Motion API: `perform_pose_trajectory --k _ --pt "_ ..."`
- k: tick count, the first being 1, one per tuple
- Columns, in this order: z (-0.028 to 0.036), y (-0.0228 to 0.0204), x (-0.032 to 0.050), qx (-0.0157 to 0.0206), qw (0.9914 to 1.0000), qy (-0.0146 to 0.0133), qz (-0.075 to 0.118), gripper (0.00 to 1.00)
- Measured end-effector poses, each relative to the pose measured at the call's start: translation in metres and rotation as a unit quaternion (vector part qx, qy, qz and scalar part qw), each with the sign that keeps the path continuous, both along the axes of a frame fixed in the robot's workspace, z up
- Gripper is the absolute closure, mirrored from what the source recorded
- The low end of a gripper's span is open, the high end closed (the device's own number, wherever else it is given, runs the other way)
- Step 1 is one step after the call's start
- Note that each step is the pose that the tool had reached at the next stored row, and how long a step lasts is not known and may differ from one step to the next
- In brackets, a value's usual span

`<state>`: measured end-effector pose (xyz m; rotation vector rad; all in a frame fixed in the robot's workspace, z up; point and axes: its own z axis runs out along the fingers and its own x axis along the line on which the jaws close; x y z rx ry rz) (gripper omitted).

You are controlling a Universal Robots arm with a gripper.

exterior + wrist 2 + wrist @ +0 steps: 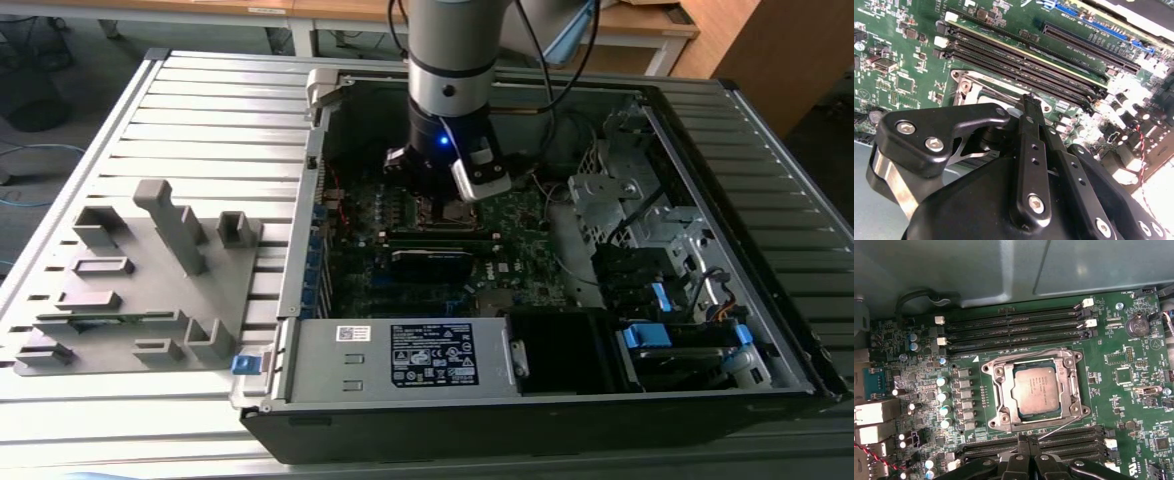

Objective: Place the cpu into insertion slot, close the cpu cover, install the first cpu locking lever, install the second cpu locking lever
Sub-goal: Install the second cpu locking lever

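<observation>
A: Where's the cpu (1036,388)?

B: In the first wrist view it sits flat in the insertion slot (1015,390), grey top up, w/ dark socket edge showing along one side. The cpu cover (1070,390) lies down over it, silver frame around the chip, chip visible thru the window.

A: Levers?

B: A thin wire locking lever (1056,428) runs off one corner of the frame at a slant, toward the memory slots (1019,322) on the gripper side. Can't tell if it's hooked or loose. Other lever – too hard to pick out.

A: Gripper (1028,441)?

B: Fingers together, tips closed w/ no gap, nothing between them. In the first wrist view the tips hang just beside the socket edge, near the base of that slanted wire. Can't say if they touch it. In the second wrist view the gripper (1030,98) points at the socket frame, black body filling the foreground.

A: Wider scene?

B: Exterior view: arm (451,60) comes straight down into the open pc case (747,380), gripper (430,200) over the motherboard (534,260) near the case's far end. Grey fixture tray (134,290) sits on the slatted table (200,100), toward the exterior view's left, apart from the case.
</observation>
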<state>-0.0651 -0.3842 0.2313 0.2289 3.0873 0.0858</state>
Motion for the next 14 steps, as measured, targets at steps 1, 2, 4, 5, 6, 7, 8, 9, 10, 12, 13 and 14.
perform_pose_trajectory --k 1,2,4,5,6,7,8,9,10,12,13,14 --pt "0.0 0.0 -0.0001 0.0 1.0 0.0 0.0 0.89" --pt "-0.0001 0.0 -0.0001 -0.0001 1.0 0.0001 0.0 0.89" --pt "-0.0002 0.0 -0.0001 0.0 1.0 0.0 0.0 0.89" --pt "-0.0002 0.0 -0.0002 0.0 1.0 0.0 0.0 0.89" --pt "-0.0003 0.0 -0.0004 0.0 1.0 0.0 0.0 0.89" --pt "-0.0006 0.0 -0.0008 0.0001 1.0 -0.0001 0.0 0.89" --pt "-0.0011 0.0 -0.0011 0.0002 1.0 -0.0001 0.0 0.89" --pt "-0.0016 0.0001 -0.0014 0.0001 1.0 0.0 0.0 0.89" --pt "-0.0022 0.0 -0.0016 0.0 1.0 0.0 0.0 0.89" --pt "-0.0025 -0.0001 -0.0017 0.0 1.0 0.0001 0.0 0.89" --pt "-0.0025 -0.0001 -0.0017 -0.0001 1.0 0.0001 0.0 0.89" --pt "-0.0025 0.0 -0.0017 -0.0001 1.0 0.0001 0.0 0.89"
